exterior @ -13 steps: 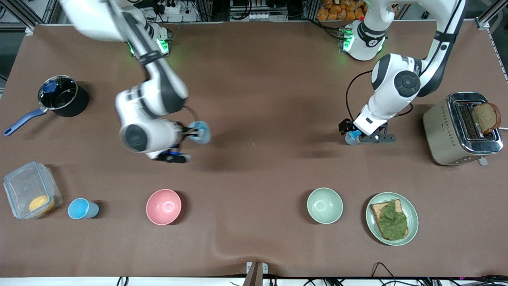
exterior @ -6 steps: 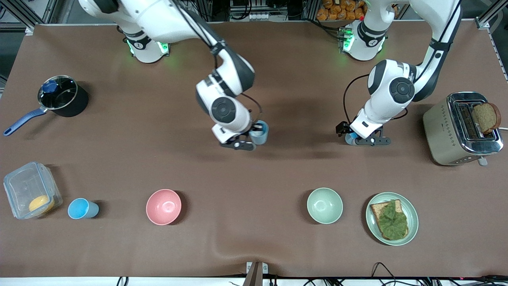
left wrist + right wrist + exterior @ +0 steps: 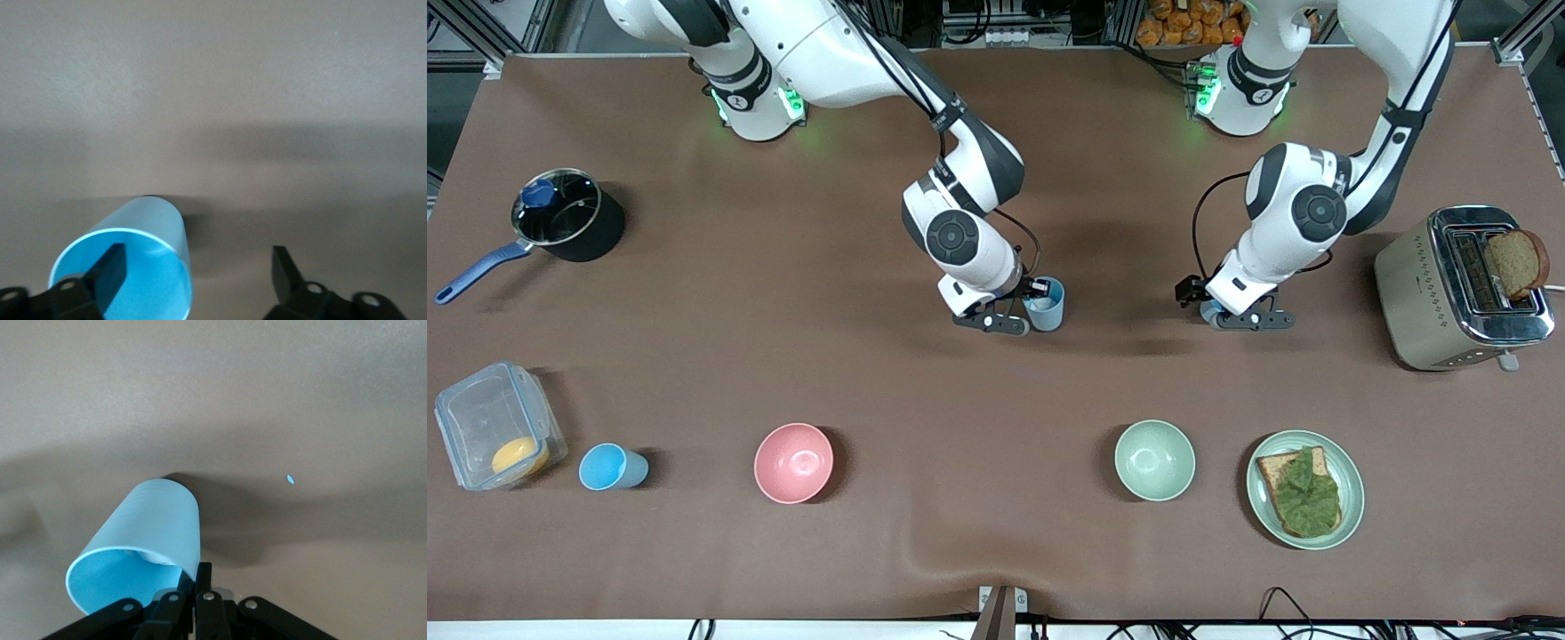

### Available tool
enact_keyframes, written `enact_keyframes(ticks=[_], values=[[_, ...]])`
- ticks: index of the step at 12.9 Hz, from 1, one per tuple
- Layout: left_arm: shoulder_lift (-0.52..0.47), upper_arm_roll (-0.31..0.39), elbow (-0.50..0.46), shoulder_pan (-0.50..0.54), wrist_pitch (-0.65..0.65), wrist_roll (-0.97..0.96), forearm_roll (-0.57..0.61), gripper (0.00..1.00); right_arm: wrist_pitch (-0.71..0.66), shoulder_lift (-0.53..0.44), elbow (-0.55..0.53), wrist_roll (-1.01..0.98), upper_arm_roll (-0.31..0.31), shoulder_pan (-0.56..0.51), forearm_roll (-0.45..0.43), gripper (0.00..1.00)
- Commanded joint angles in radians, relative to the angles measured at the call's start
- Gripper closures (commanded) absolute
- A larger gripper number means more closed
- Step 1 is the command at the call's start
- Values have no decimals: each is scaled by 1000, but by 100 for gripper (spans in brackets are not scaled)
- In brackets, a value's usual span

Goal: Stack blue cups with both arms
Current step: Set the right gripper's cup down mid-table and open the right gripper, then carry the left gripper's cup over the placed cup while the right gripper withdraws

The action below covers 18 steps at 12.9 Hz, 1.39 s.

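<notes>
Near the middle of the surface (image 3: 996, 133), the paler cup (image 3: 1049, 313) (image 3: 157, 527) hung from the right pincer (image 3: 1035, 298) (image 3: 200, 577), whose fingers were nipped narrow on its rim wall. A whitish patch showed inside it. Whether its base touched the surface could not be told; its shadow lay close under it, and the wrist view cut off part of its rim and most of the pincer.

At three o'clock from it in the front view, well apart, stood the second cup (image 3: 1208, 313) (image 3: 150, 223), almost wholly hidden there beneath the left pincer (image 3: 1214, 311) (image 3: 197, 257). Only a sliver of blue showed. The left wrist view told more: the pincer was spread wide, one finger (image 3: 110, 267) down inside the cup and the other finger (image 3: 283, 267) outside, clear of the wall. The cup's near rim was cut off by the frame.

From its base at eleven o'clock the right arm reached to the centre, elbow bent, wrist turned down. From one o'clock the left arm rose out of frame, then folded back down to its cup, which had the toaster (image 3: 1458, 289) at three o'clock.

At eight o'clock on the surface the third cup (image 3: 611, 467) stood alone and upright, between the box (image 3: 498, 425) and the pink bowl (image 3: 793, 462).
</notes>
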Motion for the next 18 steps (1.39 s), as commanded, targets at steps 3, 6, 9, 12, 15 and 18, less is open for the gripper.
enact_keyframes(ticks=[3,6,9,12,15,18], values=[[-2,0,-15,4,21,12,-22,91,-2,17,53,25,-10,10,21,0],[-46,3,-23,9,-48,-8,-22,100,-16,-5,83,22,-14,-5,13,0],[-97,1,-17,27,-80,-6,-22,100,-239,-63,101,-20,-17,-115,6,0],[-166,-8,58,-15,-149,-9,-20,100,-570,-163,101,-206,-22,-291,-11,0],[-156,-6,222,-155,-252,-21,-25,100,-749,-227,97,-375,-31,-452,-219,0],[-100,-6,337,-310,-251,-153,-95,100,-821,-258,96,-566,-30,-627,-280,0]])
